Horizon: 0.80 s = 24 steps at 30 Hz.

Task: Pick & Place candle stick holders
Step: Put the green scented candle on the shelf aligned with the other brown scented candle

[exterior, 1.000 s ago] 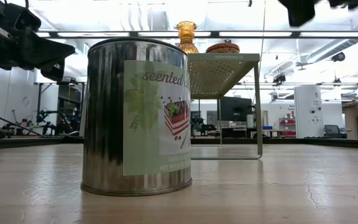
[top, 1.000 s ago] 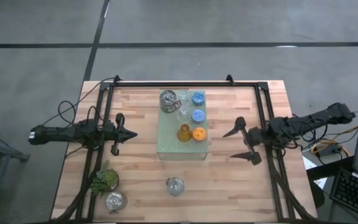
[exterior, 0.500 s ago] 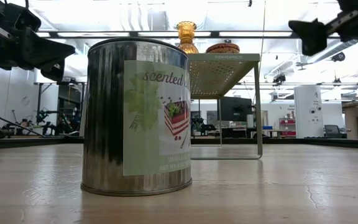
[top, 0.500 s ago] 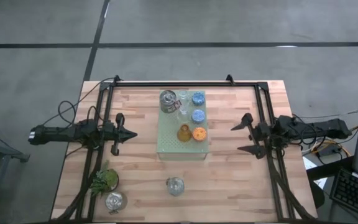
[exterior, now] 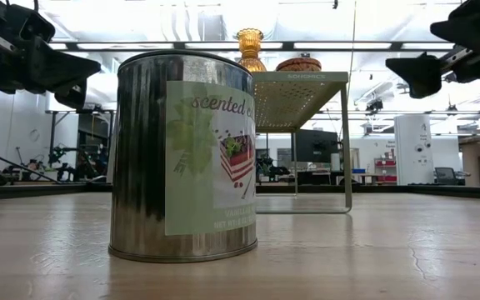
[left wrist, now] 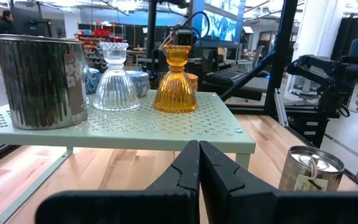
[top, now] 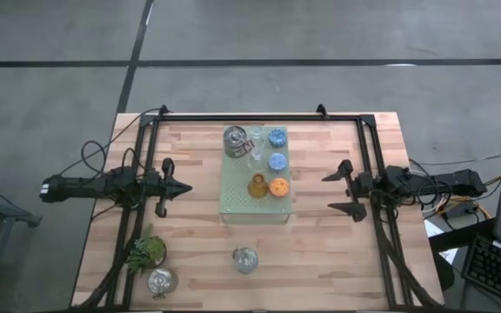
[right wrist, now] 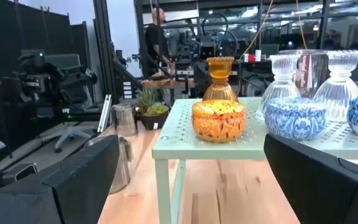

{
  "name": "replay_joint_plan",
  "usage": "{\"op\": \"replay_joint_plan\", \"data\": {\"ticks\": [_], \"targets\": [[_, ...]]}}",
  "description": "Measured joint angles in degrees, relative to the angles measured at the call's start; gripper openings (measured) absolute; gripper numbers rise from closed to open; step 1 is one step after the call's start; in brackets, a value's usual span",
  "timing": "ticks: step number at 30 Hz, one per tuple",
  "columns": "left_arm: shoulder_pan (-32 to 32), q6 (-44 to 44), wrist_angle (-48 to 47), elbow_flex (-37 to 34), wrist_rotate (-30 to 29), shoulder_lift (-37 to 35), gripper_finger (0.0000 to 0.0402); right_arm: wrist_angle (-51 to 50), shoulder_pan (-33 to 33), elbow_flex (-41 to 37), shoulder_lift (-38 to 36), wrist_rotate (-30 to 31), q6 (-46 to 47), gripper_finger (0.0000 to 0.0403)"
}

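Counter (top: 320, 252): seven holders (top: 278, 186) sit on our board (top: 233, 209).
Right gripper (top: 344, 188): we've pulled back, open, empty.
Left gripper (top: 165, 186): waiting, closed.

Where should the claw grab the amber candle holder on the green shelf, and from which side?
Probably by the narrow neck of the amber candle holder, between its flared base and upper cup. It stands upright near the shelf's edge. The open right claw could come in level over the low orange holder, though the clear glass holder stands close beside it.

I'm seeing a shiny ribbed metal tin (exterior: 183, 157) with a paper label, sitting on the green shelf, beside clear ribbed glass holders (left wrist: 115, 78).
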Motion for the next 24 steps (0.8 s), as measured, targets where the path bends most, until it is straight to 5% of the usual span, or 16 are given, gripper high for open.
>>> {"op": "replay_joint_plan", "data": {"ticks": [24], "targets": [[0.01, 0.00, 0.00, 0.00, 0.02, 0.00, 0.0007, -2.61, 0.04, 0.08, 1.70, 0.02, -0.04, 0.0391]]}}
